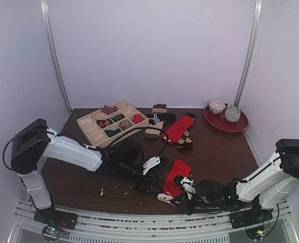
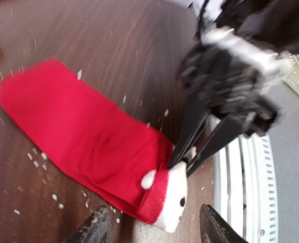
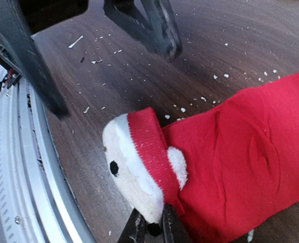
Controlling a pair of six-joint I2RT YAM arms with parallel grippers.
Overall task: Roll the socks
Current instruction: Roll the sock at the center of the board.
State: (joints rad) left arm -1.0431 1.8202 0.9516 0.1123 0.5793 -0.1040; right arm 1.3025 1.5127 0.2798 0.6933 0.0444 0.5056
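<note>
Right tool (image 3: 152, 225) sits at the bottom of its own wrist view. Its two fingers are drawn almost together, pinching the edge of the white end of the red sock (image 3: 230, 167). The left tool (image 2: 154, 217) hangs over that same end with its fingers (image 2: 96, 230) spread well apart, and it holds nothing.

The red sock lies on the dark wooden table (image 2: 114, 45), close to the near edge between the two arms and a little right of centre in the top view. Its red body is laid out flat with a few shallow creases, not yet rolled. The gripped end is white with a black dot, crossed by a ribbed red band with a small white pompom beside it. Pale specks (image 3: 217, 76) are scattered on the table around it.
</note>
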